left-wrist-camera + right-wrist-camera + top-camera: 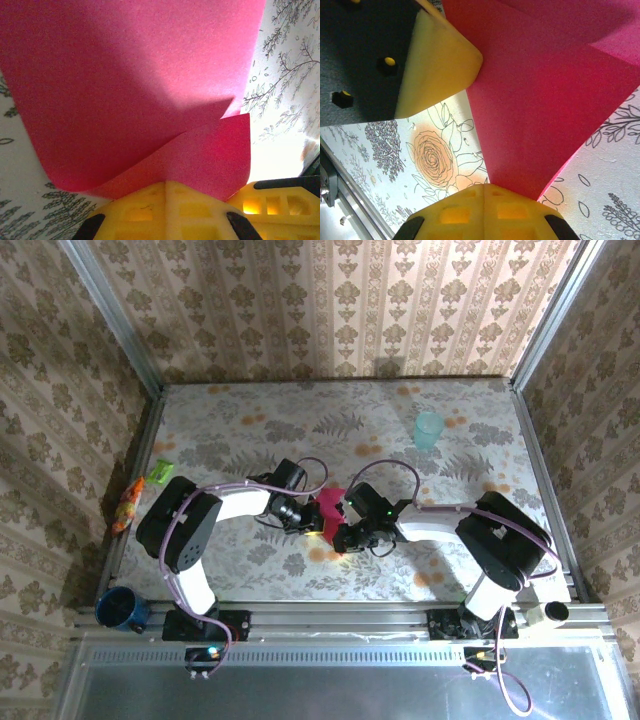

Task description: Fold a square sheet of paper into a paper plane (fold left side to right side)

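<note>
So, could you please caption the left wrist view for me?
Left fingers pinch the curled magenta sheet of paper over the floral table.

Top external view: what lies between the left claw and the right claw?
The square sheet of paper, curled, spans the gap between the left claw and the right claw; each pinches it, as the wrist views show.

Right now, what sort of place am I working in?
Probably a small test booth dressed like a home: wallpapered walls, a metal frame at the corners, and a flowered table with a cup on it.
</note>
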`<state>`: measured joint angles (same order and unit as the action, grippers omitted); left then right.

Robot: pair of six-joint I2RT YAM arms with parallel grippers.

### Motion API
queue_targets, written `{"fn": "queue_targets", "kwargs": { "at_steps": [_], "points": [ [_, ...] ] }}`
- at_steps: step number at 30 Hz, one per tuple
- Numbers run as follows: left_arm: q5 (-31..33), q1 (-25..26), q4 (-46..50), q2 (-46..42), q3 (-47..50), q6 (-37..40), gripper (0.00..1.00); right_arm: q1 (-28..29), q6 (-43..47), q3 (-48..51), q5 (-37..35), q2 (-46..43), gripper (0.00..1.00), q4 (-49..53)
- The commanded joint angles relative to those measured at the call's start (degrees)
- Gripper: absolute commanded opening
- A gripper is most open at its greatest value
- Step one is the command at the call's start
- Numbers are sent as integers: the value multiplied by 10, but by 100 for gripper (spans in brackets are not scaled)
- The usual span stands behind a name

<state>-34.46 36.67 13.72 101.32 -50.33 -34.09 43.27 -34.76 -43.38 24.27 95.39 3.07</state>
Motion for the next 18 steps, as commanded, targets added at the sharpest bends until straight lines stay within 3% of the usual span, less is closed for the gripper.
{"fn": "queue_targets", "kwargs": {
  "at_steps": [1, 18],
  "points": [
    [53, -4, 54, 29, 9, 4, 2, -2, -3, 12, 8, 13, 2, 17],
    [54, -5, 54, 31, 10, 4, 2, -2, -23, 44, 41, 2, 2, 11]
  ]
}}
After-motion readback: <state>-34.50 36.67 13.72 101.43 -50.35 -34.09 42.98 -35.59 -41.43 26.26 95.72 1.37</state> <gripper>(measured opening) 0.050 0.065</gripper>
